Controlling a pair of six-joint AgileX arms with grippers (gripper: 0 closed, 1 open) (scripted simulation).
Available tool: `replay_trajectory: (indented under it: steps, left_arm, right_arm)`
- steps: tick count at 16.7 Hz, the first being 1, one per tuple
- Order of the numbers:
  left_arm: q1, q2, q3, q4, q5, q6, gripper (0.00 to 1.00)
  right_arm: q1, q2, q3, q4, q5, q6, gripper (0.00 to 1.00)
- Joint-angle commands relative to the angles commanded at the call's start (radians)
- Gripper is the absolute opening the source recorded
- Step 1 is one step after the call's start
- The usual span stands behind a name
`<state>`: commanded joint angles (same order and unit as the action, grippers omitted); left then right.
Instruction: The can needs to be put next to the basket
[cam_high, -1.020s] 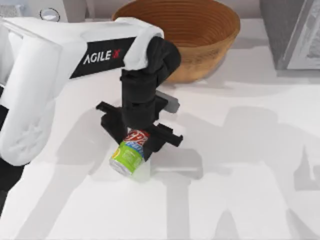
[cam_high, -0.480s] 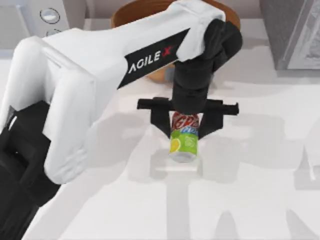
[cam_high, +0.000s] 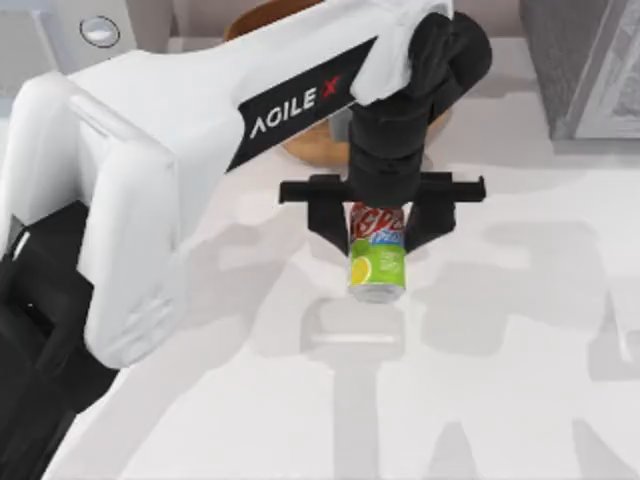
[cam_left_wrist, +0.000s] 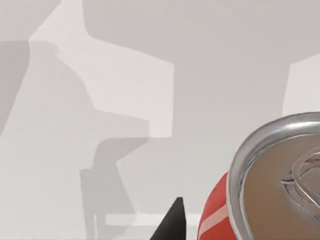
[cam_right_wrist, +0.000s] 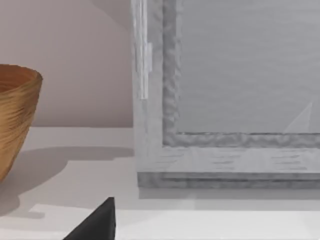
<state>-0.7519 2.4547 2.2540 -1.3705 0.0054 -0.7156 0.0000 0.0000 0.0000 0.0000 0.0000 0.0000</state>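
Note:
My left gripper (cam_high: 380, 238) is shut on the can (cam_high: 378, 262), gripping its red upper half; the green lower part hangs below the fingers. The can is held just in front of the brown woven basket (cam_high: 308, 148), which the left arm largely covers. In the left wrist view the can's silver top (cam_left_wrist: 282, 185) is close up beside a black fingertip (cam_left_wrist: 170, 222), with bare white table beyond. The right wrist view has the basket's ribbed side (cam_right_wrist: 15, 112) and one black fingertip (cam_right_wrist: 95, 222) of the parked right arm.
A grey framed box (cam_high: 590, 70) stands at the table's back right, also seen close in the right wrist view as a grey framed box (cam_right_wrist: 230, 100). A white appliance with a round knob (cam_high: 97, 30) sits at the back left. The white table (cam_high: 500, 380) spreads in front.
The left gripper has carried the can from the table's left-centre to the right and back toward the basket. In the last half second it edged slightly farther back.

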Motion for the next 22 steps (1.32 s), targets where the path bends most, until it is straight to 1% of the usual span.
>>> replay_trajectory:
  steps: [8,21,22]
  left_arm:
    - [0.002,-0.003,-0.03,0.029,-0.001,-0.002,0.0]
    - [0.002,-0.003,-0.03,0.029,-0.001,-0.002,0.98]
    - [0.002,-0.003,-0.03,0.029,-0.001,-0.002,1.0]
  right_arm:
    - [0.0,0.0,0.0,0.0,0.0,0.0,1.0]
    - [0.0,0.0,0.0,0.0,0.0,0.0,1.0]
    - [0.0,0.0,0.0,0.0,0.0,0.0,1.0]
